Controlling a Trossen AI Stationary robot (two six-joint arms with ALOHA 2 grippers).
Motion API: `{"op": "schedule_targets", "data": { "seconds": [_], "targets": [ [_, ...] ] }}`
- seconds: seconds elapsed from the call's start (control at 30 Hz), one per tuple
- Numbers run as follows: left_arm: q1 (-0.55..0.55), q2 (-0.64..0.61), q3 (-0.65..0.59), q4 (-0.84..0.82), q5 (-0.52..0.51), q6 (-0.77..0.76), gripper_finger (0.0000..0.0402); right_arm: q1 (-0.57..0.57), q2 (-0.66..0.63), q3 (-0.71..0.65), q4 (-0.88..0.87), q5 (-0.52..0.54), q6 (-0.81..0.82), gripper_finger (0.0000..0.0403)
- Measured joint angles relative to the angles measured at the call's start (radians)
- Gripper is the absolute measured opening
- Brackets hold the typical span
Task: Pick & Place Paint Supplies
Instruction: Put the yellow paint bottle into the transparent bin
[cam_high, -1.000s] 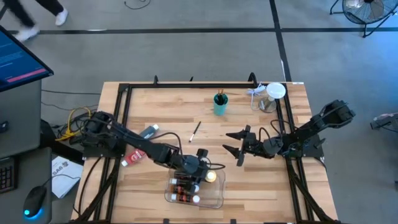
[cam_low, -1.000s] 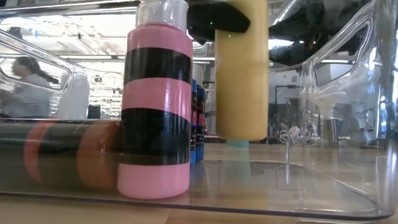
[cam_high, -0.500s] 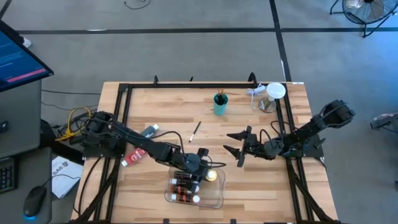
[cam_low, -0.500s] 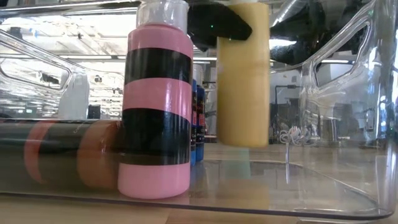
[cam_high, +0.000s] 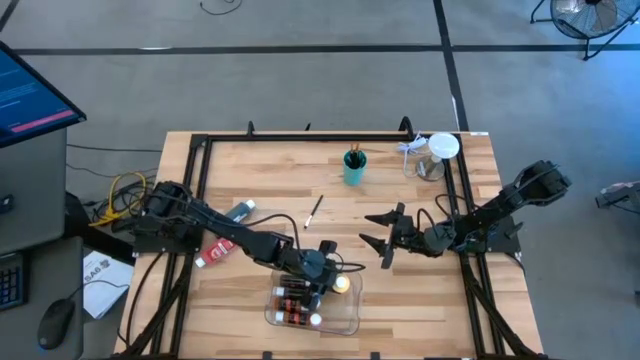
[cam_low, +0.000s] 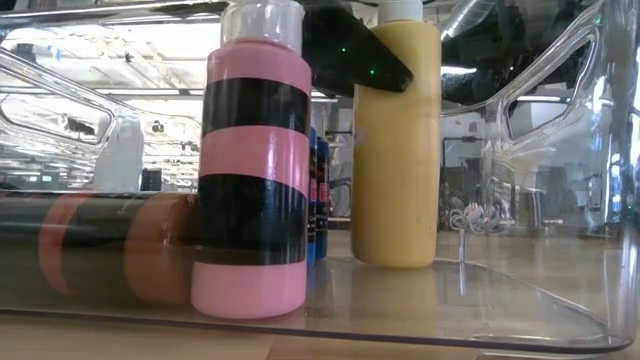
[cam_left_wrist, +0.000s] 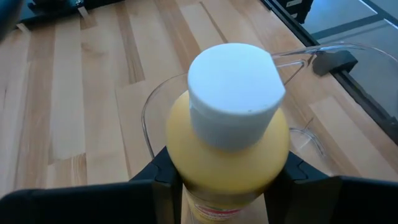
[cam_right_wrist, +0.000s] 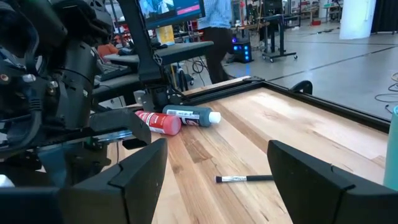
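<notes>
Large yellow plastic bottle with white cap (cam_low: 396, 140): upright in the clear rectangular plastic tray (cam_high: 348, 318), base apparently on its floor, clamped in the left pincer (cam_left_wrist: 227, 180); release gently so it stays standing beside the pink-and-black banded bottle (cam_low: 250, 170). Left arm stretched low across the table toward four o'clock. Right pincer (cam_high: 378, 232): jaws apart, idle at three o'clock.
</notes>
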Motion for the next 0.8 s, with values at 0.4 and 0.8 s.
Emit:
{"op": "schedule_targets", "data": {
  "seconds": [0.4, 0.8],
  "targets": [
    [-0.013, 0.0, 0.0, -0.001, -0.055, -0.017, 0.0147, 0.0, 0.0, 0.0, -0.007, 0.0, 0.002, 0.027],
    [-0.034, 0.0, 0.0, 0.003, -0.106, -0.008, 0.0197, 0.0, 0.0, 0.0, -0.037, -0.002, 0.01, 0.027]
  ]
}}
